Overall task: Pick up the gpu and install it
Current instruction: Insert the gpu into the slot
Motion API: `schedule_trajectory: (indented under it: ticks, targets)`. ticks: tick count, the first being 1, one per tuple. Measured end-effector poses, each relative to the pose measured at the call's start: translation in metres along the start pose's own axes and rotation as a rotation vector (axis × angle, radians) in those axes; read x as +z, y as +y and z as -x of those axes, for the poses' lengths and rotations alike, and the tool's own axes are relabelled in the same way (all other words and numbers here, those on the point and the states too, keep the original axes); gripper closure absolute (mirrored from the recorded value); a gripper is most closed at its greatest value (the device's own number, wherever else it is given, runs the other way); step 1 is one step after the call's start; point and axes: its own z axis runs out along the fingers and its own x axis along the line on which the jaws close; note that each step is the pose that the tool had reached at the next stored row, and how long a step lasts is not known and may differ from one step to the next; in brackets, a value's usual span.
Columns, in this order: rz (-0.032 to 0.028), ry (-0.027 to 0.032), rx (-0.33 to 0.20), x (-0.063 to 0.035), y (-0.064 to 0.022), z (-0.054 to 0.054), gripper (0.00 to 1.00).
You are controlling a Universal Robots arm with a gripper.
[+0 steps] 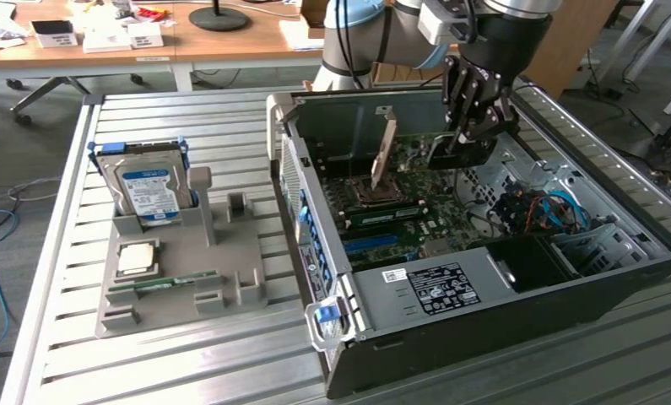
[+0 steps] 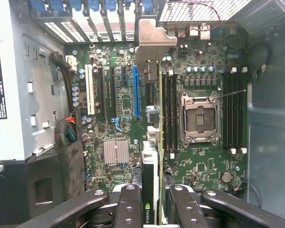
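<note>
While the gpu (image 2: 151, 166) hangs upright on edge inside the open computer case (image 1: 482, 312), the gripper (image 2: 154, 211) is clamped across its thickness, with fingers (image 2: 130, 204) pressing on both faces. The card sits over the motherboard (image 2: 114, 114), just beside the long blue slot (image 2: 136, 90). Its silver bracket (image 2: 154, 42) points toward the rear openings. Judgement: a light, stiff board, but fragile; the fan, solder joints and edge contacts tolerate no pinching. The best hold is the top edge by the cooler. A thin card could pivot between the pads if nudged.
</note>
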Motion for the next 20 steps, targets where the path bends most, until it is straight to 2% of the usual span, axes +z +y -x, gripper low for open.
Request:
schedule_trajectory:
  ticks: [2, 13, 20]
  targets:
    - [-0.0001, 0.0024, 0.000, 0.0018, 0.0001, -0.0001, 0.73]
    - [-0.0002, 0.0021, 0.000, 0.0028, 0.0000, -0.0001, 0.73]
    - [-0.0002, 0.0023, 0.000, 0.0067, -0.0001, -0.0052, 0.73]
